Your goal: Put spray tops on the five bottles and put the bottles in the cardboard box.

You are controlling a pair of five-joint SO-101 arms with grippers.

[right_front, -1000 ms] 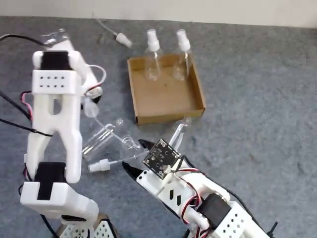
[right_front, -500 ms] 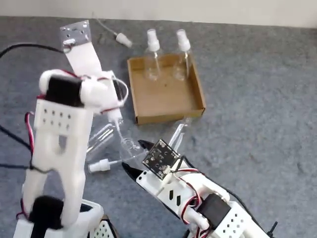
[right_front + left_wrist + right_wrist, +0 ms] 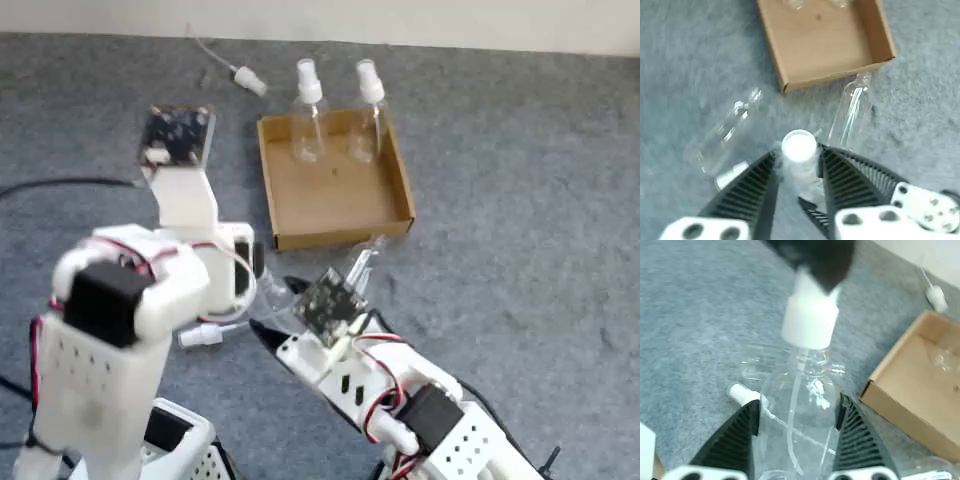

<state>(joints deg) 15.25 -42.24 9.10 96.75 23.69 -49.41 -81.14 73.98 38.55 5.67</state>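
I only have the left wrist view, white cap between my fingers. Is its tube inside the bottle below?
Observer: Yes. In the right wrist view the spray top sits on the bottle, its tube running down inside.
Operator: What's holding that bottle?
Observer: The right gripper is shut on it, upright.
Operator: How's the box?
Observer: Two capped bottles stand inside the cardboard box.
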